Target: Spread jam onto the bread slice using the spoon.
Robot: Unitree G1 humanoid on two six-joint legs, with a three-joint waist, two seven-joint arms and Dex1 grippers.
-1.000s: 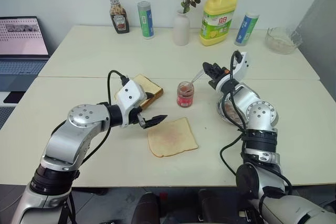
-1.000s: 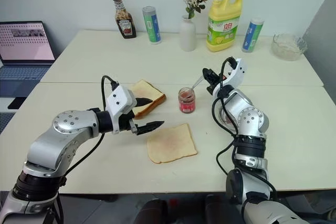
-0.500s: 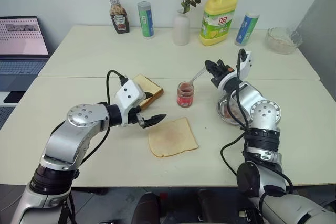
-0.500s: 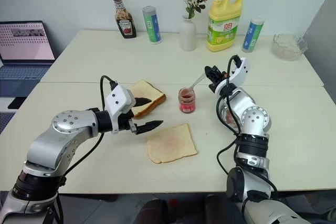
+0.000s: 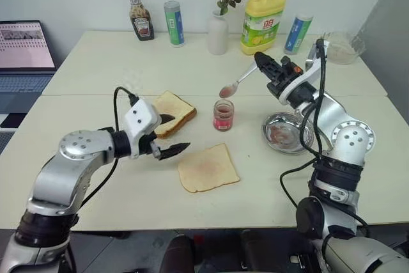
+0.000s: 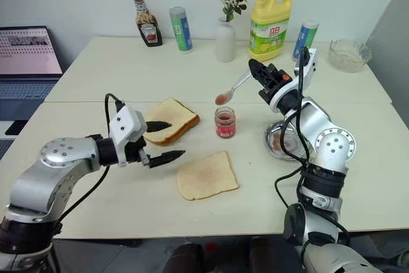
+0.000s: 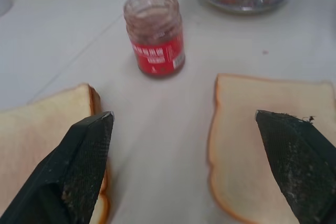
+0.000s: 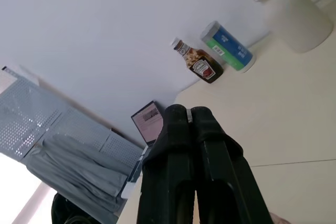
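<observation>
Spoon: the right gripper [image 5: 263,63], in the upper right of the left eye view, is clamped tight on the handle of the spoon [image 5: 235,85]. A second ago the bowl sat at the mouth of the jar; now it has risen clear and hangs in the air above and slightly to the right of it.
Load: the spoon's bowl carries a small reddish-pink blob of jam [image 5: 225,92], so the scoop looks done.
Jar: the jam jar [image 5: 223,114] stands upright at the centre of the frame, lid off, with jam left inside; nothing touches it.
Bread slice: the bread slice [image 5: 208,168] lies flat on the table [image 5: 128,62], lower centre, below the jar and apart from it. Its top shows only a faint browner patch, no red spread that I can make out.
Left gripper: the left gripper [image 7: 184,145] hangs left of the bread slice with its fingers spread wide and nothing between them. It has drawn a little to the left, away from the slice, since a second ago.
Other things: a thicker crusted slice [image 5: 170,110] lies left of the jar; a steel dish [image 5: 287,133] sits right of it, under the right forearm.
Meaning for the task: my reading is that loading is finished and spreading is not yet begun; the loaded spoon must come down and toward the lower centre to reach the slice.
Risk: the blob could slip off the bowl on the way.
</observation>
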